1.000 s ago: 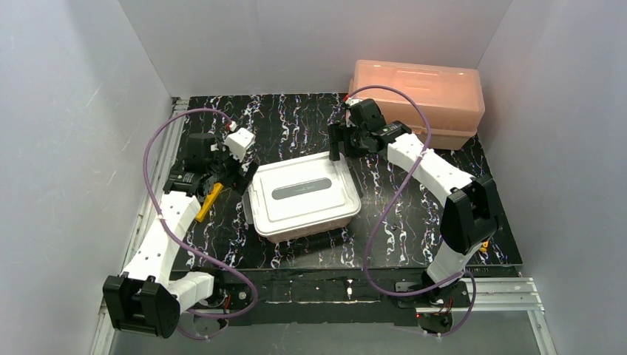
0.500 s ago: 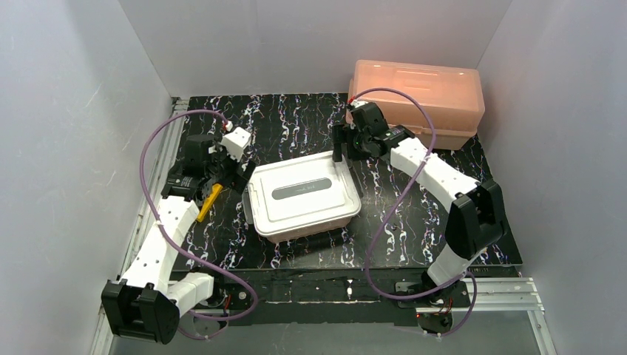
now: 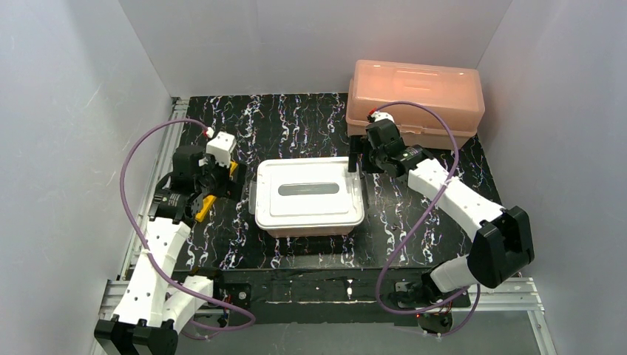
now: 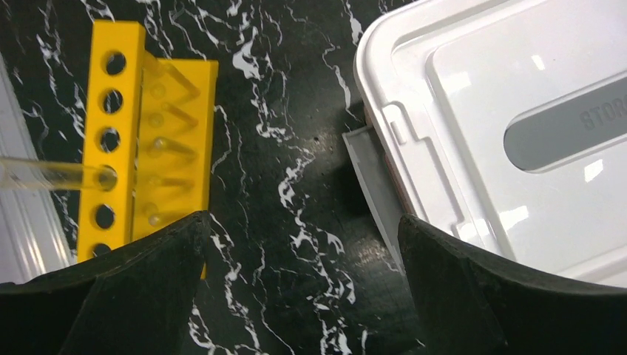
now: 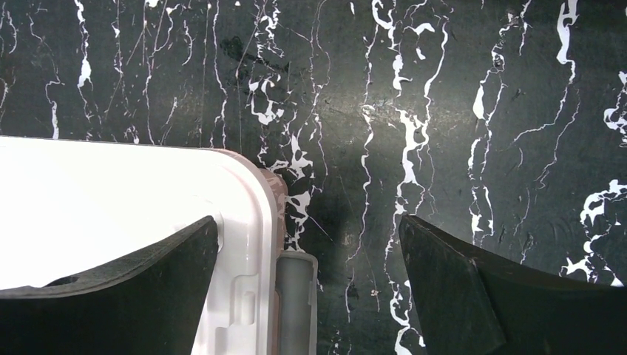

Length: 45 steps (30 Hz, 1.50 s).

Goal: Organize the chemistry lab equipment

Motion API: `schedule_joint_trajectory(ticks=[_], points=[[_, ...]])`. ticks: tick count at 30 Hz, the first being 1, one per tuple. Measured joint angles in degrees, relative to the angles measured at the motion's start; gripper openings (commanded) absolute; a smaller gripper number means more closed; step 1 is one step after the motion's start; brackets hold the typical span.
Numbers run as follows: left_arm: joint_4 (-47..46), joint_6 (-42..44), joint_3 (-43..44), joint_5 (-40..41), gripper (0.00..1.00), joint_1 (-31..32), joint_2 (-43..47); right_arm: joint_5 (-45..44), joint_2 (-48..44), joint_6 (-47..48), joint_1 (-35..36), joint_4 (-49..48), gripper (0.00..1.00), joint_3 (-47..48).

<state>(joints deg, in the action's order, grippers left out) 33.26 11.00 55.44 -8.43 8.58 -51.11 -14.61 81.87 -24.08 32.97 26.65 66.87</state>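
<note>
Two arms are working over the black marbled table (image 3: 296, 126), one on each side of a white-lidded tub (image 3: 296, 211) that is sitting in the middle.

The left tool (image 4: 302, 229) is hanging over bare table with its two fingers spread wide apart and nothing between them. It is pointing down into the gap between the tub and the one yellow holed test-tube rack (image 4: 126, 159). The rack is standing near the left edge of the table, apart from the tub. Six holes are showing along its top plate in the left wrist view, the nearest partly hidden by a finger. One clear glass tube (image 4: 44, 175) is running into the fourth hole from the top of that view.

The right tool (image 5: 309, 225) is hovering at the tub's far right corner, its two fingers also standing wide apart and gripping nothing. One finger is hanging over the white lid, the other over bare table.

Two grey latches are showing on the tub, one at its left end (image 4: 373, 188) and one at its right end (image 5: 296, 296).

A second tub, pink with a pink lid (image 3: 414, 96), is sitting closed at the far right of the table, well apart from the rack.
</note>
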Motion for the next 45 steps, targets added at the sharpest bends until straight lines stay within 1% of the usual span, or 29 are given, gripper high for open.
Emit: schedule_joint_trajectory(ticks=[4,8,12,14,17,23,25,34,36,45], points=[[3.58,-5.01,0.11,-0.61,0.98,0.00,-0.11,-0.26,-0.07,0.07,0.00,1.16,0.99,0.59],[2.54,-10.62,-3.06,-4.20,0.98,0.00,1.44,1.14,-0.07,0.00,-0.52,2.93,0.98,2.29],[2.14,-15.21,-3.93,-8.26,0.98,0.00,0.17,8.24,-0.07,-1.03,-3.76,4.11,0.99,3.76],[2.19,-16.33,-3.17,-9.38,0.98,0.02,-2.25,12.57,-0.09,-1.38,-6.10,4.48,0.98,4.17],[1.51,-18.12,-2.91,-10.16,0.98,0.02,-5.38,15.39,-1.29,-1.92,-8.07,4.15,0.98,3.69],[-2.45,-22.18,-5.40,-11.93,0.96,0.02,-3.39,21.51,-6.93,-2.99,-9.84,2.82,0.98,2.58],[-3.72,-23.30,-6.67,-12.85,0.98,0.02,-2.86,22.84,-7.34,-3.19,-10.32,2.64,0.98,2.47],[-7.54,-27.58,-11.47,-16.63,0.98,0.02,-3.98,24.50,-8.96,-4.76,-10.67,2.93,0.99,-2.97],[-8.13,-28.24,-11.50,-17.22,0.95,0.02,-5.01,24.98,-10.32,-5.53,-10.69,3.26,0.98,-4.09],[-9.97,-30.84,-11.89,-18.84,0.71,0.09,-5.84,27.10,-15.80,-8.26,-9.92,1.90,0.99,-9.94]])
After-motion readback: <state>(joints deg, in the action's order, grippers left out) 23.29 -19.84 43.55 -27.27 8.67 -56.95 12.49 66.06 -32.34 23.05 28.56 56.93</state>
